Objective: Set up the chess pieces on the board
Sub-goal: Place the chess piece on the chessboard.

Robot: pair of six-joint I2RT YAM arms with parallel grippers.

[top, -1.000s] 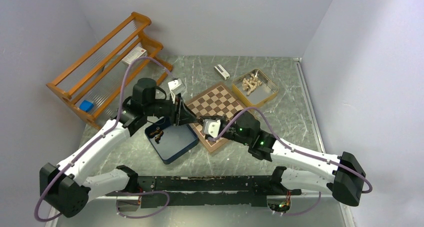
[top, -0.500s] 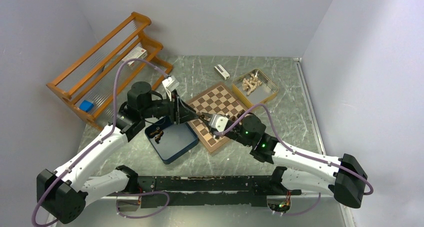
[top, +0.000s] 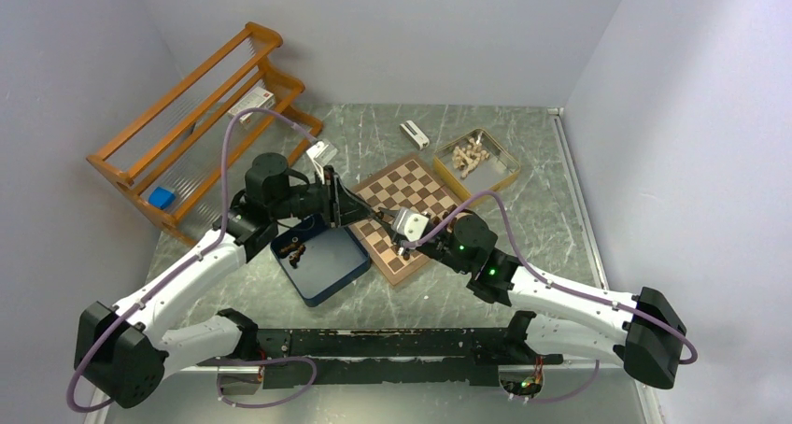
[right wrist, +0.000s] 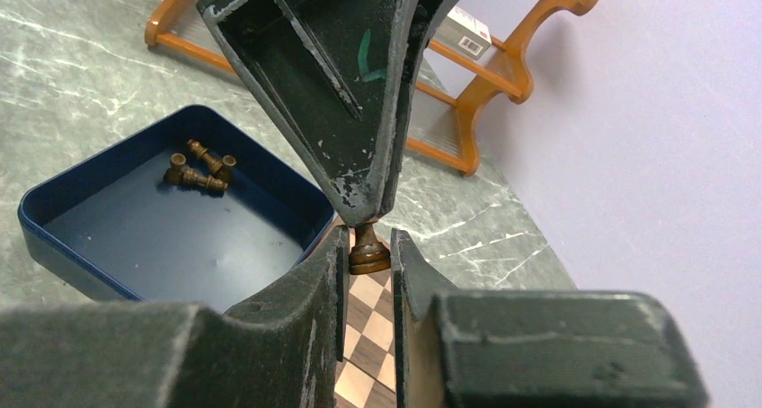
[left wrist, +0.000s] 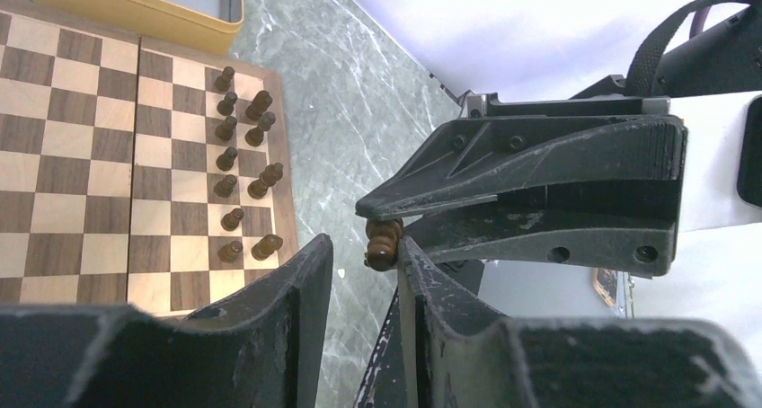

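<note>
A dark brown chess piece hangs between both grippers over the board's near-left edge. My right gripper is shut on its base. My left gripper is open around its head: the piece touches one finger and there is a gap to the other. Two rows of dark pieces stand along one side of the board. Three more dark pieces lie in the dark blue box. In the top view the two grippers meet tip to tip, the left and the right.
The blue box sits left of the board, under my left gripper. A yellow tin of pale pieces stands at the back right. An orange wooden rack fills the back left. A small white item lies behind the board.
The right gripper still meets the left gripper's tips. The left wrist has shifted a little. The piece stays between them.
</note>
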